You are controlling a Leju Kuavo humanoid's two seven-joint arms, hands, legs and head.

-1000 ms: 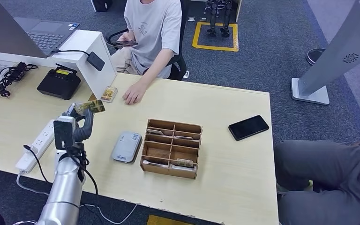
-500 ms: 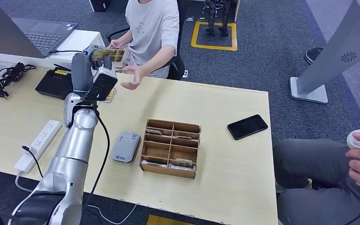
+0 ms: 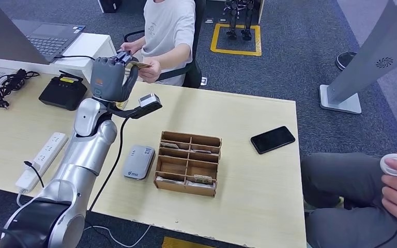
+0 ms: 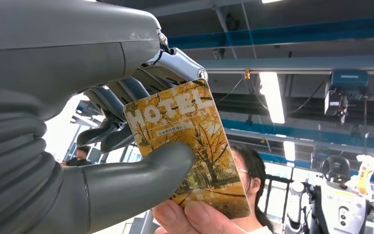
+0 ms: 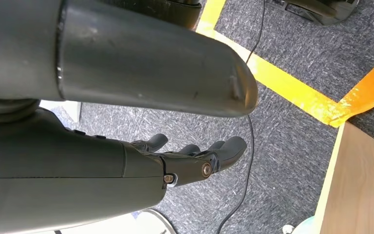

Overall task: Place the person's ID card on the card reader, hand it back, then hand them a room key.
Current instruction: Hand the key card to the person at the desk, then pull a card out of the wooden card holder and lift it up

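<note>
Left hand (image 3: 109, 77) now raised to the person, fingers (image 4: 121, 92) and thumb pinching hotel card (image 4: 190, 146), person's hand (image 4: 195, 219) gripping its far edge

I read this as a robotics lab mocked up as a hotel desk: carpet (image 3: 310, 57) with yellow floor tape (image 3: 236, 40), laptop (image 3: 51, 44), card reader (image 3: 139, 161), compartment box (image 3: 188, 163).

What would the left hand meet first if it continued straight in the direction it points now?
Most likely the seated person's hand. The left hand reaches across the table edge holding the yellow HOTEL-printed card, and that person's fingertips already pinch the card's far end. Depth is hard to judge, but nothing else seems to lie between.
</note>
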